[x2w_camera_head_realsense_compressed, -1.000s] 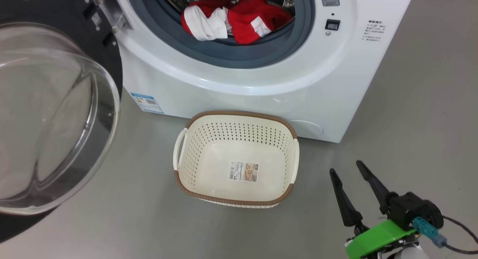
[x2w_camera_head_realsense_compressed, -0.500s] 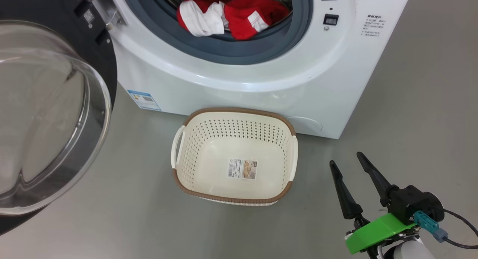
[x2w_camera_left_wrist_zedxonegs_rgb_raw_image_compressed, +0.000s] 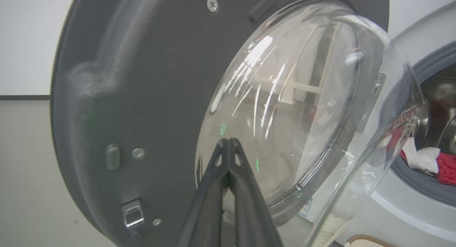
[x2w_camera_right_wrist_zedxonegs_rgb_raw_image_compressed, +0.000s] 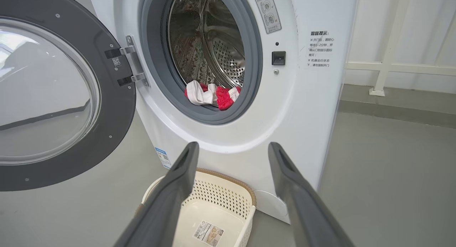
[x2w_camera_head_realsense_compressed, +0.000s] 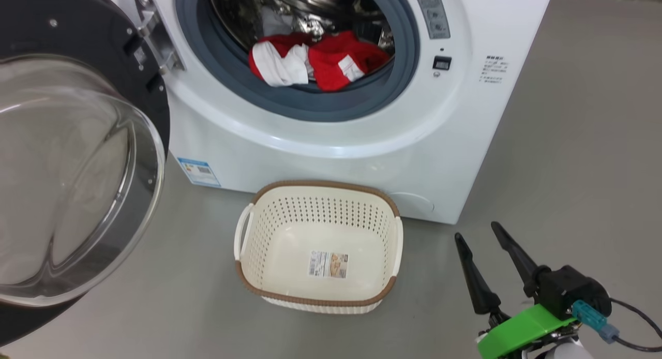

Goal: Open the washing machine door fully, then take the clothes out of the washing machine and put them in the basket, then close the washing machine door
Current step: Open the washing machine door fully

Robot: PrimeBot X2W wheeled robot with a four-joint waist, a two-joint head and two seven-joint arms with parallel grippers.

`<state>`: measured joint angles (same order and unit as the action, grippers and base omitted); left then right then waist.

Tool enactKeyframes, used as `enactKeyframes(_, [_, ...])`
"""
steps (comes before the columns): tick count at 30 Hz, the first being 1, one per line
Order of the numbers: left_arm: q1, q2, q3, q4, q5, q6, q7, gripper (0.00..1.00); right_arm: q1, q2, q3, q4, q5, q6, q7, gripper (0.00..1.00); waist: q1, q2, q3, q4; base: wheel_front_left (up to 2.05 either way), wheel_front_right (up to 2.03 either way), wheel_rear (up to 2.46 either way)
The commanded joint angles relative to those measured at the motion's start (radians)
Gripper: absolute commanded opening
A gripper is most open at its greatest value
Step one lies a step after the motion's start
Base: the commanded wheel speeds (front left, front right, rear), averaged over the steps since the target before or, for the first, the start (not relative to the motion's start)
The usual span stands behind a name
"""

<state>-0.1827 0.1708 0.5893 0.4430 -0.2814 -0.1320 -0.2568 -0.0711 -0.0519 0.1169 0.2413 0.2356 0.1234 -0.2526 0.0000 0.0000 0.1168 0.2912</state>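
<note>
Nearest, at the lower right of the head view, the right gripper (x2w_camera_head_realsense_compressed: 476, 232) hangs above the floor with its two fingers spread wide and nothing between them. The left gripper (x2w_camera_left_wrist_zedxonegs_rgb_raw_image_compressed: 228, 142) has its fingers pressed together, empty, with the tips just before the glass of the door (x2w_camera_head_realsense_compressed: 77, 167). I cannot tell if they touch it.

A little further, the basket (x2w_camera_head_realsense_compressed: 326, 183) stands on the floor, empty, close against the front of the washing machine (x2w_camera_head_realsense_compressed: 320, 162). The door is swung out to the left.

Furthest, the clothes (x2w_camera_head_realsense_compressed: 336, 64) lie in the bottom of the drum (x2w_camera_head_realsense_compressed: 310, 7), their front over the lower inner edge of the grey ring. From the right gripper they are ahead, higher and to the left, beyond the basket. In the right wrist view they sit almost on the line between the fingers. The pile lies in the lower middle of the opening. In my judgement the right arm has the more direct way, forward and up over the basket.

The clothes lie bunched together, so I cannot count the pieces. The picture edge cuts off the left of the door.
</note>
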Motion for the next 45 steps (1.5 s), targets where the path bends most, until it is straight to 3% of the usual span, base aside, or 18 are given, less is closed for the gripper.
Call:
enactKeyframes(1, [0.017,0.036,0.013,-0.045,-0.005,0.001,-0.005,0.05,0.002,0.002,0.028,-0.021,0.007,0.007,-0.009,1.0,0.0,0.0,-0.028,-0.005,0.0,0.0,0.0])
enactKeyframes(4, [0.061,0.016,-0.009,-0.088,0.014,0.001,-0.005,0.24,0.02,0.002,0.031,-0.02,0.014,0.007,-0.009,1.0,0.0,0.0,-0.054,-0.014,0.0,0.0,0.0])
enactKeyframes(7, [0.089,-0.004,-0.029,-0.122,0.014,0.001,-0.005,0.31,0.032,0.002,0.027,-0.023,0.021,0.007,-0.009,1.0,0.0,0.0,-0.068,-0.025,0.0,0.0,0.0])
enactKeyframes(10, [0.139,-0.026,-0.088,-0.176,0.006,0.001,-0.005,0.49,0.046,0.002,0.019,-0.03,0.029,0.007,-0.009,1.0,0.0,0.0,-0.08,-0.045,0.0,0.0,0.0])
enactKeyframes(14, [0.187,-0.05,-0.128,-0.223,-0.008,0.001,-0.005,0.99,0.06,0.002,0.01,-0.033,0.035,0.007,-0.009,1.0,0.0,0.0,-0.093,-0.077,0.0,0.0,0.0])
enactKeyframes(19, [0.228,-0.059,-0.22,-0.26,-0.032,0.001,-0.005,1.0,0.071,0.002,-0.008,-0.04,0.037,0.007,-0.009,1.0,0.0,0.0,-0.099,-0.12,0.0,0.0,0.0])
enactKeyframes(32, [0.259,-0.02,-0.416,-0.341,-0.115,0.001,-0.005,1.0,0.071,0.002,-0.06,-0.056,0.049,0.007,-0.009,1.0,0.0,0.0,-0.081,-0.238,0.0,0.0,0.0])
enactKeyframes(45, [0.252,-0.02,-0.514,-0.366,-0.144,0.001,-0.005,1.0,0.082,0.002,-0.133,-0.082,0.049,0.007,-0.009,1.0,0.0,0.0,-0.063,-0.305,0.0,0.0,0.0])
